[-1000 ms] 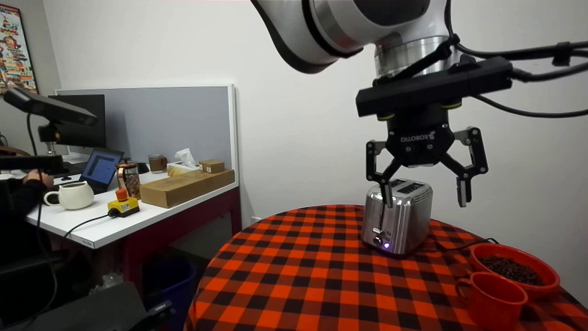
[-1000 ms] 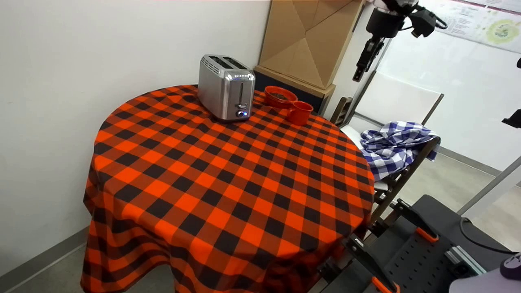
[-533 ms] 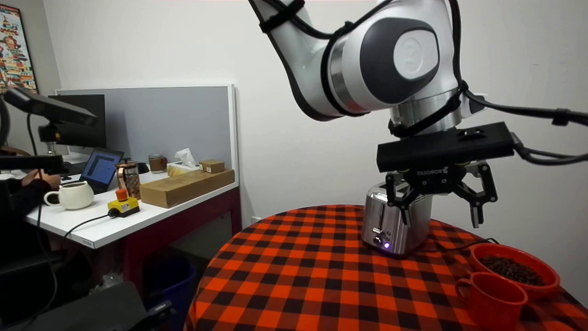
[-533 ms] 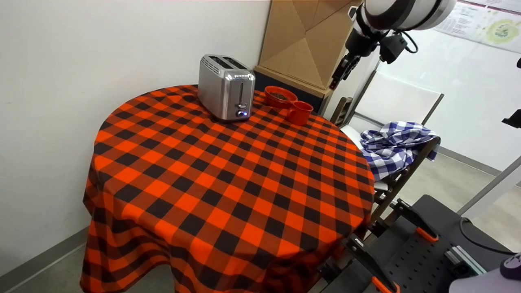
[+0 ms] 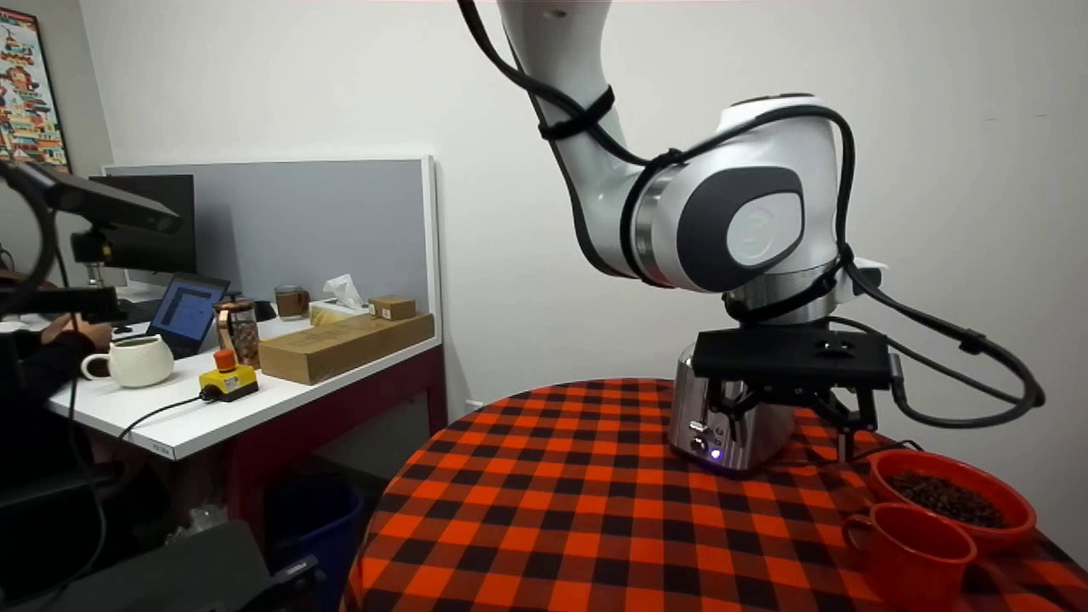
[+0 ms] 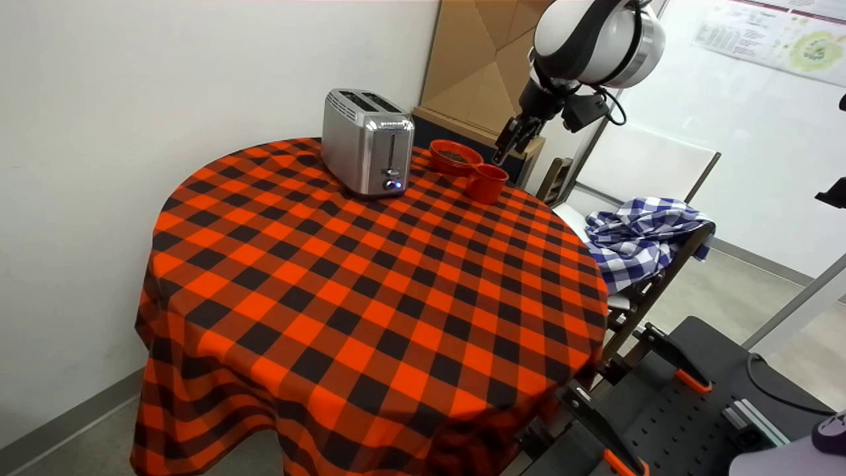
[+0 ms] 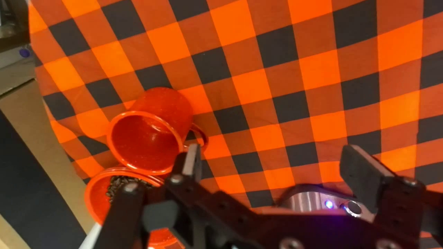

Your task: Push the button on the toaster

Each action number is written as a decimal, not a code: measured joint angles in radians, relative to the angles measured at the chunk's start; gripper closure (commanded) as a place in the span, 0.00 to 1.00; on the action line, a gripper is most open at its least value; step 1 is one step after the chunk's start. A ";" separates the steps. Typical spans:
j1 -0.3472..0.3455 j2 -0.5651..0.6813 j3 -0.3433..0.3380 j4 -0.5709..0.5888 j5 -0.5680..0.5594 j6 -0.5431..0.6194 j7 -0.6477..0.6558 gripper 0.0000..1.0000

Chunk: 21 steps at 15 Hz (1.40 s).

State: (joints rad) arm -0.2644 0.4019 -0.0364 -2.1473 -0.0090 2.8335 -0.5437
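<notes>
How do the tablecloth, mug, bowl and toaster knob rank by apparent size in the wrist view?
1. Checkered tablecloth
2. Red mug or red bowl: unsure; the gripper partly hides the bowl
3. Toaster knob

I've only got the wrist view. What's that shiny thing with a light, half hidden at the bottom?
Observer: A silver toaster; in an exterior view, two slots show in its top.
Visitor: Anything on its front I'm missing?
Observer: A lever, low on the front, just above a round knob.
Visitor: Are we touching it?
Observer: No, an exterior view shows a gap between the gripper and the toaster.
</notes>
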 measured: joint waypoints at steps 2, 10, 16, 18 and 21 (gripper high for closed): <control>-0.005 0.052 0.020 0.045 -0.001 0.000 0.001 0.00; -0.004 0.202 0.059 0.194 -0.031 0.008 0.014 0.00; -0.026 0.224 0.099 0.220 -0.012 0.007 0.055 0.00; -0.028 0.225 0.100 0.222 -0.012 0.007 0.055 0.00; -0.027 0.223 0.096 0.217 -0.024 0.006 0.055 0.00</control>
State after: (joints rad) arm -0.2909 0.6253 0.0594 -1.9299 -0.0328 2.8399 -0.4889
